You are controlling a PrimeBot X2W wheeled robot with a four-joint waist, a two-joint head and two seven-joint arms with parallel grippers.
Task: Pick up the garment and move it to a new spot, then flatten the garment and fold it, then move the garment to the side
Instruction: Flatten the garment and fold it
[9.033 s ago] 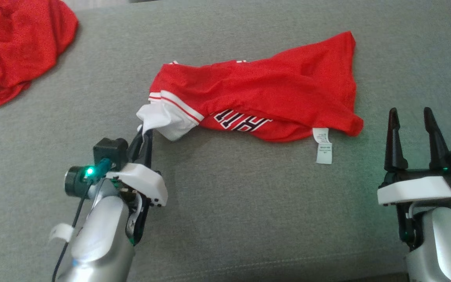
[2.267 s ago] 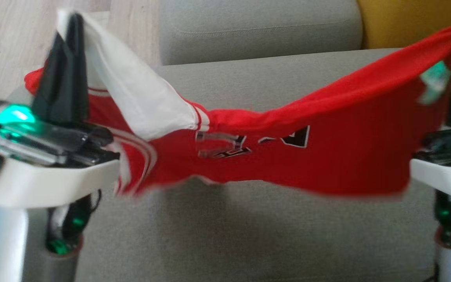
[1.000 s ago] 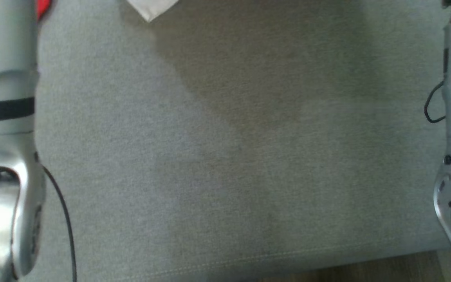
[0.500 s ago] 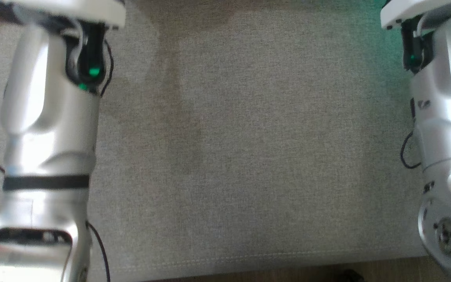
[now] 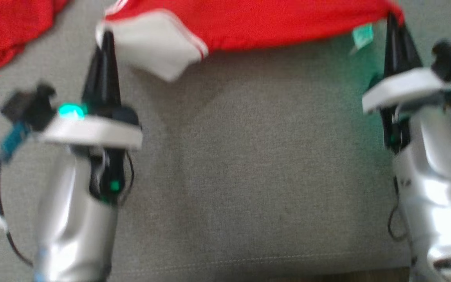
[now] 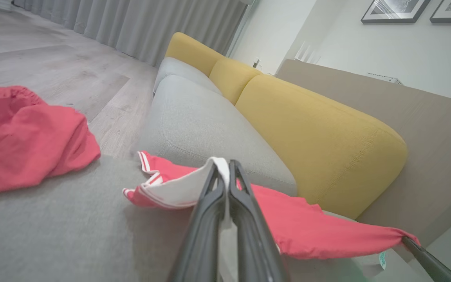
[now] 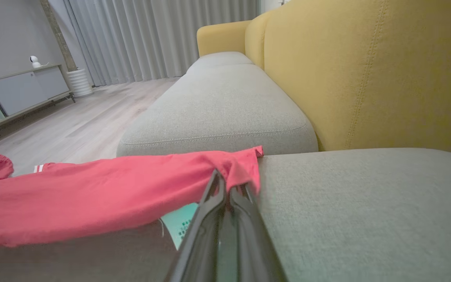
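Your two grippers are each pinching one red shirt [image 5: 272,19]: the left gripper [image 5: 107,36] is clamping its white sleeve [image 5: 159,43], the right gripper [image 5: 392,17] a corner beside one label [image 5: 362,35]. The shirt is stretching between them over the sofa seat [image 5: 249,176], towards its far edge. One other red garment [image 5: 2,31] is lying at the far left corner.

text: none legible | care tag [image 7: 180,225] — print too small

Head view's top edge crops the garment [image 5: 272,19].
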